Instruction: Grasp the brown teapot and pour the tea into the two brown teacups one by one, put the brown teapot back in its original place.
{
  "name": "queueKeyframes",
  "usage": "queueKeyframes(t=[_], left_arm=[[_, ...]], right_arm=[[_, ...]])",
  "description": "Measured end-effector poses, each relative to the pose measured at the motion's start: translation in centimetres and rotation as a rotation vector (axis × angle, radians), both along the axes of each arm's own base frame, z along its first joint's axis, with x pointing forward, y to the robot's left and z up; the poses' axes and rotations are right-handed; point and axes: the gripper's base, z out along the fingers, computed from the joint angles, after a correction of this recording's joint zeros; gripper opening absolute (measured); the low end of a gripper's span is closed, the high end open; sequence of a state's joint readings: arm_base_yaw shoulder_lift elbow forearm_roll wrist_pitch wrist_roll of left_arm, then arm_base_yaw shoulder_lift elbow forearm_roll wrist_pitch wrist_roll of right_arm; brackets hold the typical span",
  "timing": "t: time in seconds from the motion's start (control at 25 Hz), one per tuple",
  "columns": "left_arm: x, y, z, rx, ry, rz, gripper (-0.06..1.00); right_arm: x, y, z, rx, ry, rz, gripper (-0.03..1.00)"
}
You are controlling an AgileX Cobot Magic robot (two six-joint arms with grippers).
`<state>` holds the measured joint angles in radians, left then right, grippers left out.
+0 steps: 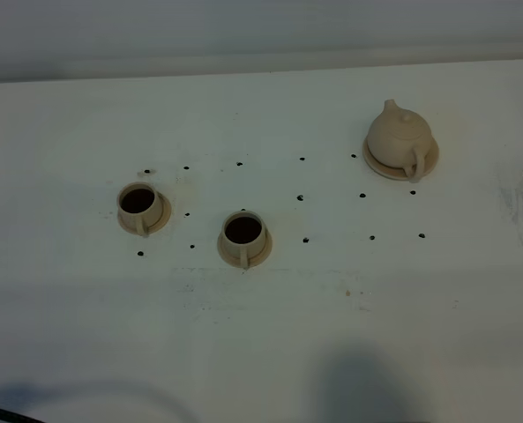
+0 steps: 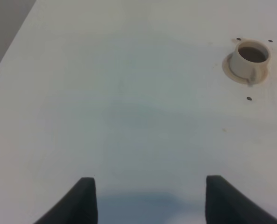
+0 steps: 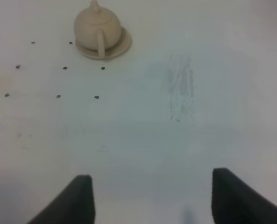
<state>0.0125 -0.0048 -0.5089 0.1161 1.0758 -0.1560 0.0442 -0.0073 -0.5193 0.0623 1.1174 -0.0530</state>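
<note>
The brown teapot (image 1: 399, 134) stands upright on its round disc coaster (image 1: 430, 159) at the back right of the table, handle toward the front. It shows in the right wrist view too, as teapot (image 3: 95, 27) on coaster (image 3: 121, 45), far ahead of my open right gripper (image 3: 152, 186). The two brown teacups sit on saucers, one at left (image 1: 138, 205) and one near the middle (image 1: 242, 233); both hold dark liquid. My open left gripper (image 2: 150, 191) hovers over bare table, with one teacup (image 2: 250, 58) far ahead of it. Neither gripper shows in the exterior view.
The white table (image 1: 332, 335) carries small dark dots (image 1: 301, 197) between the cups and the teapot. A faint scuffed patch (image 3: 180, 88) lies between my right gripper and the teapot. A dark cable (image 1: 5, 412) crosses the front left corner.
</note>
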Motion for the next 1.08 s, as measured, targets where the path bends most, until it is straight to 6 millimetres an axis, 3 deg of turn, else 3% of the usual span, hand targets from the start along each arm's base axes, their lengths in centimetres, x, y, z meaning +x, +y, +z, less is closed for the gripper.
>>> queueKeyframes(t=[1.08], left_arm=[[0.00, 0.00, 0.00, 0.000, 0.000, 0.000, 0.48]], right_arm=[[0.02, 0.11, 0.01, 0.007, -0.001, -0.037, 0.52]])
